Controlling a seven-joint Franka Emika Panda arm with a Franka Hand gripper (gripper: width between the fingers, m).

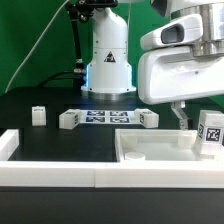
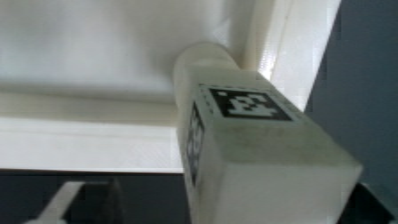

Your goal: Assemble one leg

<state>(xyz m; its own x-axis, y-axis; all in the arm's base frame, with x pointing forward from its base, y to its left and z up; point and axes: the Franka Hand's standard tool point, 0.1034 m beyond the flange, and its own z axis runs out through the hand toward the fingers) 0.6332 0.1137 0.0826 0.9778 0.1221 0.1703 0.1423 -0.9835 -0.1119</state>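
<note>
Four legs are showing in the exterior view, so going from its left: leg one (image 1: 37, 115) is sitting alone on the black table (image 1: 40, 135). Leg two (image 1: 68, 119) is lying just beside the marker board (image 1: 104, 117), and leg three (image 1: 148, 118) is lying at the board's other end. Behind the board the arm's base (image 1: 108, 62) is standing. Further right the panel (image 1: 150, 150) is lying flat, rim up, and the claw (image 1: 185, 116) is hanging over its right part. Leg four (image 1: 210, 130) is standing upright at the exterior view's right edge, tag facing the camera, just beside the one grey finger (image 1: 180, 113) I can make out. Whether it's touching that finger, I can't tell.

The wrist view is giving what the other isn't: leg four (image 2: 249, 130) up close, filling the middle, with two tags showing. Its far end seems to be meeting the panel (image 2: 89, 110) right by the raised rim (image 2: 267, 40). This view is missing the other three legs and the board completely. A pale blurry strip is poking in at one corner, too fuzzy to name. Is the claw squeezing leg four or standing wide around it? It's standing wide.
</note>
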